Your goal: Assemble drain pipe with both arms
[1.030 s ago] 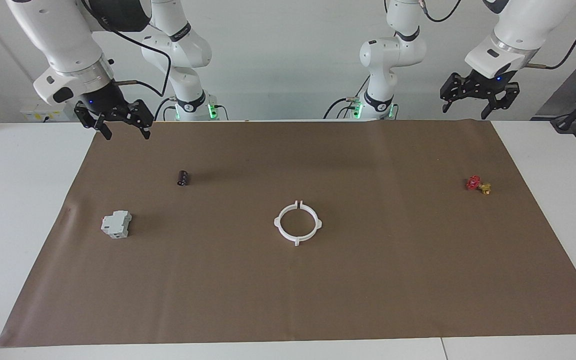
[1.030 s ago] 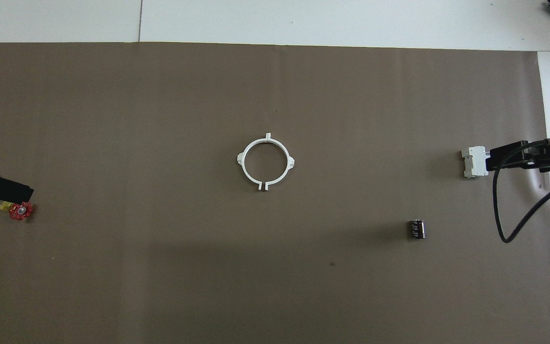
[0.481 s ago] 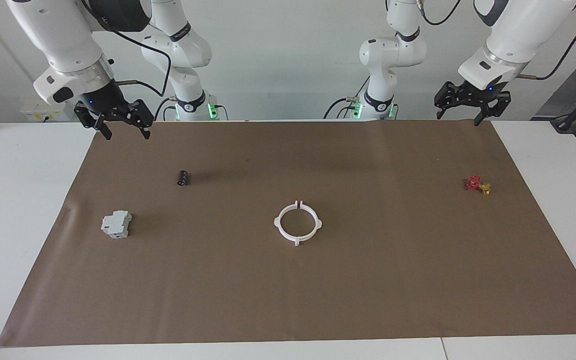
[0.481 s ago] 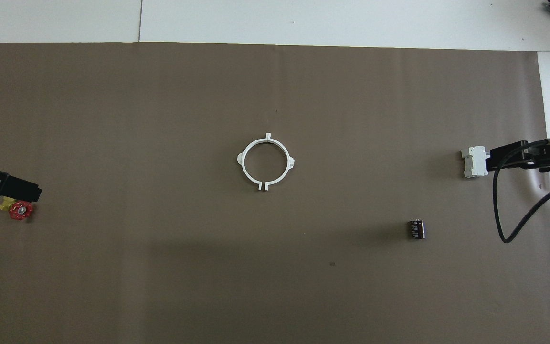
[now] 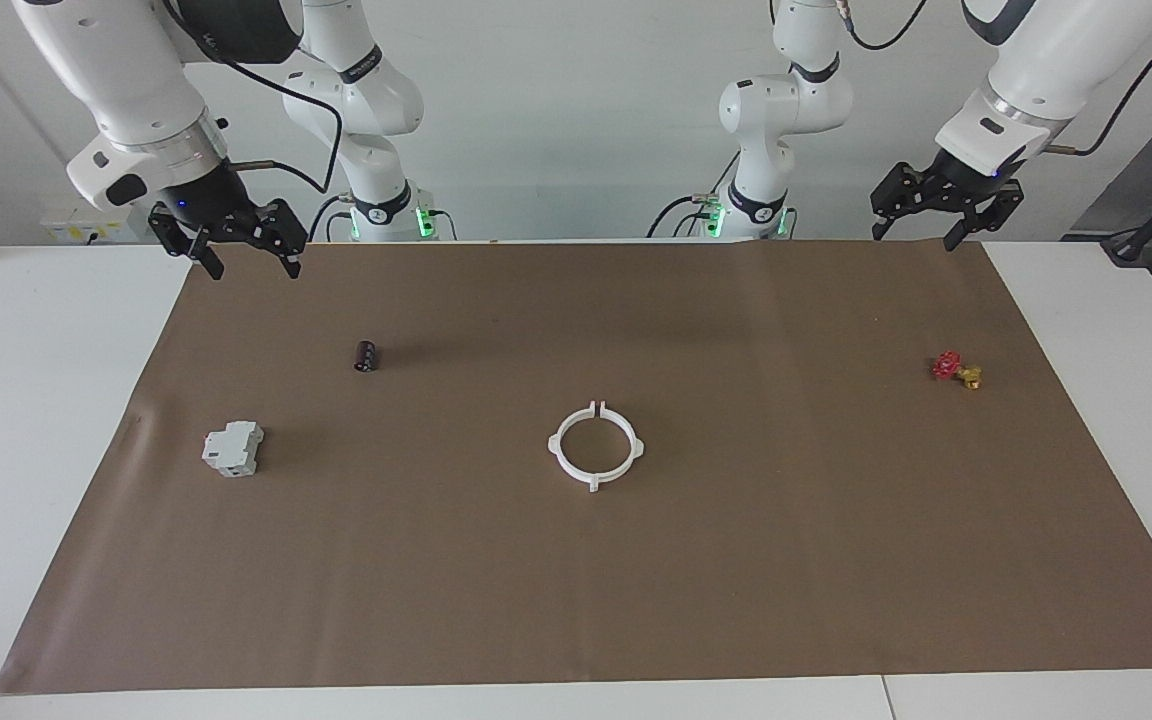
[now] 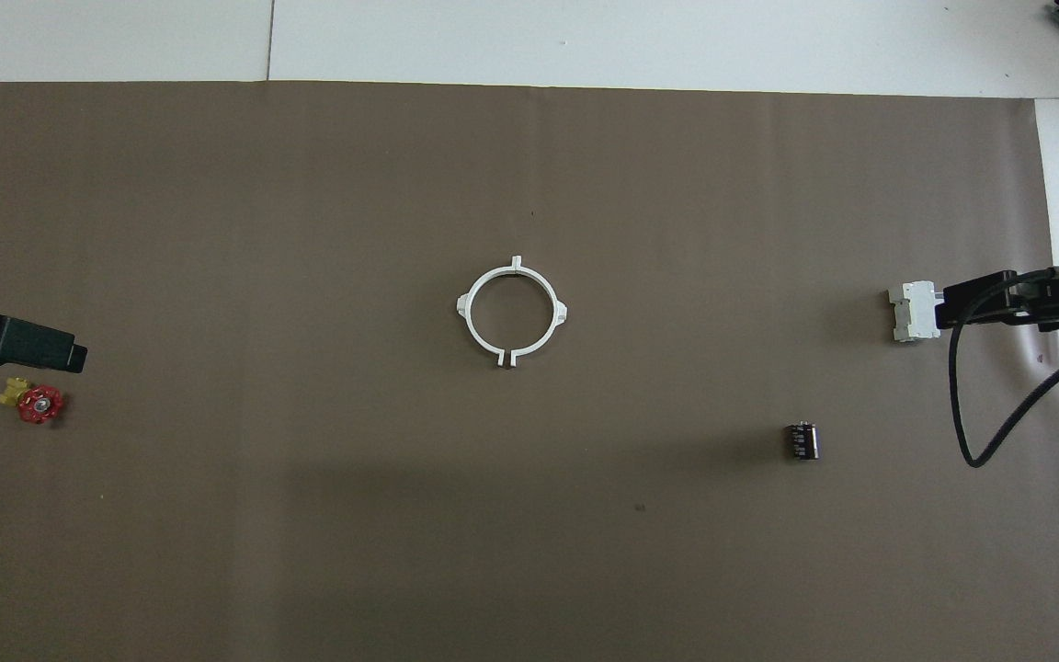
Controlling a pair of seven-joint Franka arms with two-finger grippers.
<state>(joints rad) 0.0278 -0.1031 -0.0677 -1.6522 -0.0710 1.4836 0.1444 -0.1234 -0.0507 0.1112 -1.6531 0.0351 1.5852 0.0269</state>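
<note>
The drain pipe (image 5: 558, 452) lies flat at the middle of the brown mat as one white ring of two half-rings. It also shows in the overhead view (image 6: 472, 328). Its tabs farther from the robots meet. The nearer tabs stand a small gap apart. My left gripper (image 5: 916, 235) is open and empty, up in the air over the mat's edge at the left arm's end. In the overhead view it (image 6: 56, 345) shows beside the valve. My right gripper (image 5: 251, 268) is open and empty over the mat's edge at the right arm's end, and waits. In the overhead view it (image 6: 950, 311) overlaps the grey block.
A light-grey boxy block (image 5: 232, 449) and a small black cylinder (image 5: 366, 356) lie toward the right arm's end. A red-and-gold valve piece (image 5: 956, 369) lies toward the left arm's end. A black cable (image 6: 966, 432) loops from the right wrist.
My left gripper has shifted a little toward the table's middle and, in the overhead view, off the valve piece. The right arm and the ring have not moved.
</note>
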